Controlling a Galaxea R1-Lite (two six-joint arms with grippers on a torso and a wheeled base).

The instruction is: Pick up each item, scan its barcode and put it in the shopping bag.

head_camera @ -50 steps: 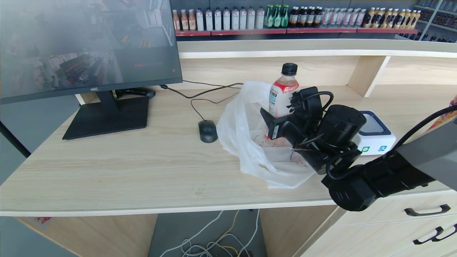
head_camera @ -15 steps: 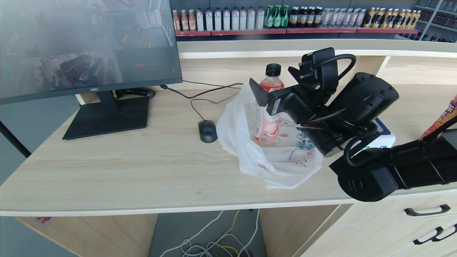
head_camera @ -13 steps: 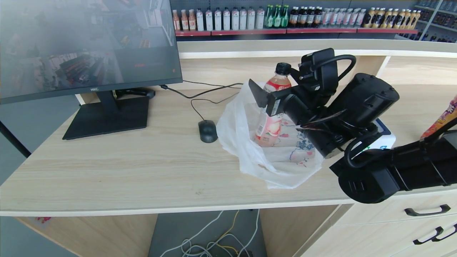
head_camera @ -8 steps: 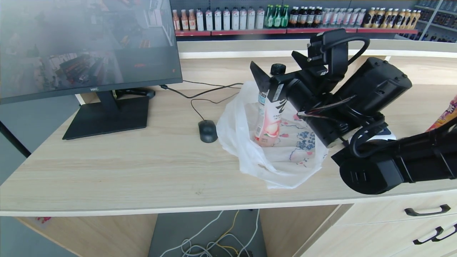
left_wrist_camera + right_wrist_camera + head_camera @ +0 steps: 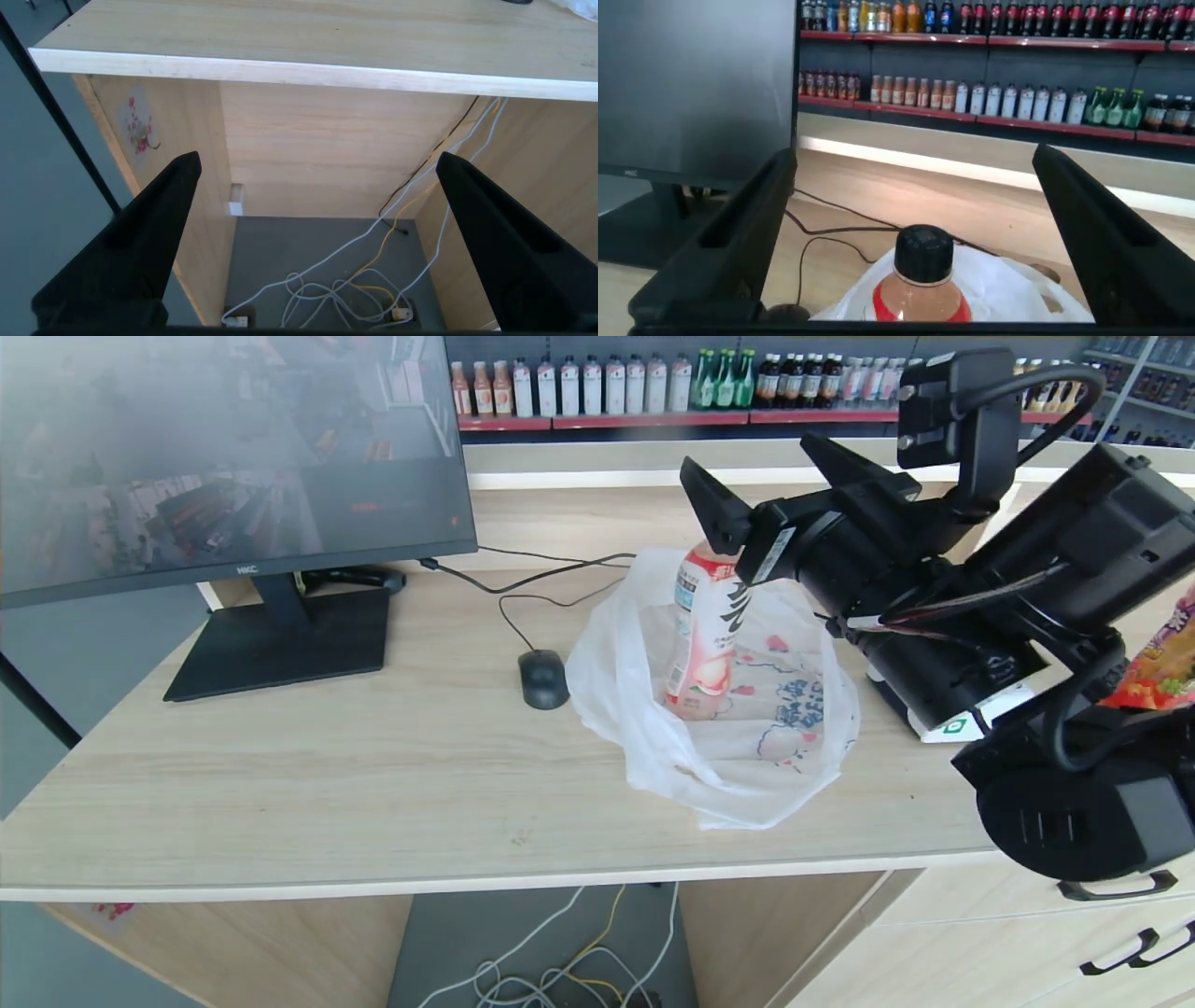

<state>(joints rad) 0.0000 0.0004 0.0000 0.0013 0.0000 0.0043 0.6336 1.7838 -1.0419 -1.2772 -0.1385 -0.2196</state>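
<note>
Your left claw (image 5: 318, 161) hangs below the front edge of the bench (image 5: 280, 61). Its jaws are spread wide with nothing between them, and loose cables (image 5: 346, 289) lie on the floor beneath it.

Up on the bench, the monitor (image 5: 233, 448) stands at the far left on its black foot. A dark mouse (image 5: 543, 679) lies to the right of that foot, its cord looping away behind it.

Just right of the mouse sits the white plastic shopping bag (image 5: 747, 775), slumped on the bench top with its mouth open. The bottle (image 5: 700, 644), a pink drink with a black cap, stands upright inside the bag, toward its left side.

Your right claw (image 5: 747, 457) is over the top of the bottle, jaws wide apart and gripping nothing. In the right wrist view you can see the cap down between the two fingers (image 5: 738, 243), clear of both. In the head view the nearer finger hides the cap.

Behind the right arm, part of a white scanner box (image 5: 971, 717) shows on the bench, just right of the bag. At the far right edge a colourful snack packet (image 5: 1158, 663) shows past the arm. A shelf of bottles (image 5: 709, 383) runs along the back wall.
</note>
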